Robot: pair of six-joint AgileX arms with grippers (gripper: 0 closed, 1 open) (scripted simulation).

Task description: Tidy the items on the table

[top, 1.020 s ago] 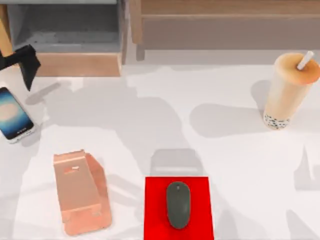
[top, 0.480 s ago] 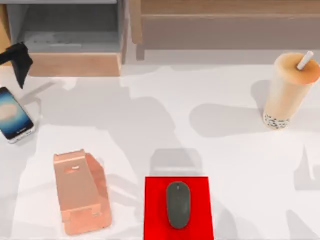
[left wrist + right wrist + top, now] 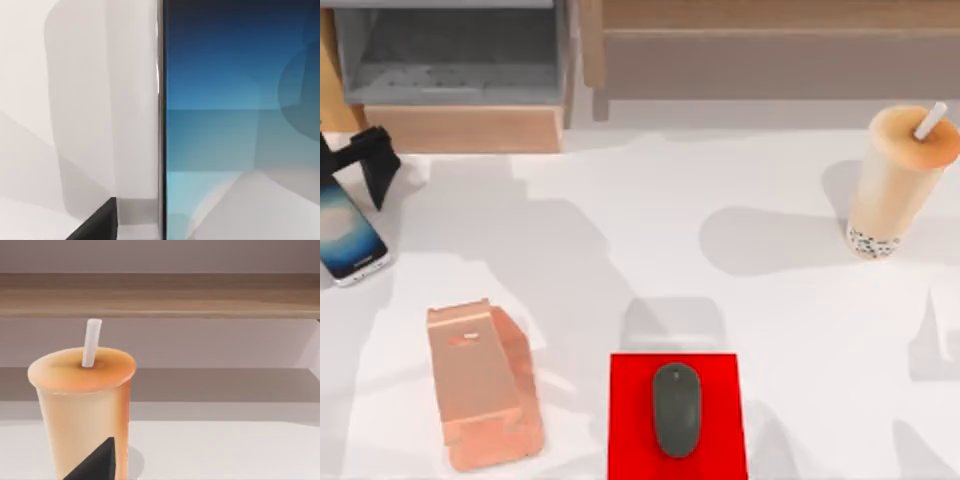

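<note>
The smartphone [image 3: 347,233] with its glowing blue-white screen lies flat at the table's left edge. My left gripper [image 3: 352,172] hovers open over the phone's far end, its dark fingers [image 3: 380,165] spread. The left wrist view has the phone screen [image 3: 235,125] very close, with one fingertip [image 3: 97,226] beside its silver edge. The dark grey mouse [image 3: 676,408] rests on the red pad [image 3: 630,420] at the front middle. The tan bubble-tea cup [image 3: 895,185] stands upright at the right. In the right wrist view a fingertip [image 3: 95,462] of the right gripper shows low in front of the cup [image 3: 82,405].
A pink-copper phone stand [image 3: 480,385] lies at the front left. A wooden shelf unit with a grey compartment [image 3: 455,55] runs along the back of the white table [image 3: 650,220]. Open tabletop lies between the stand, the pad and the cup.
My left gripper has come down from near the shelf toward the phone's far end, and its fingers now straddle it. The phone, mouse and cup have not moved.
</note>
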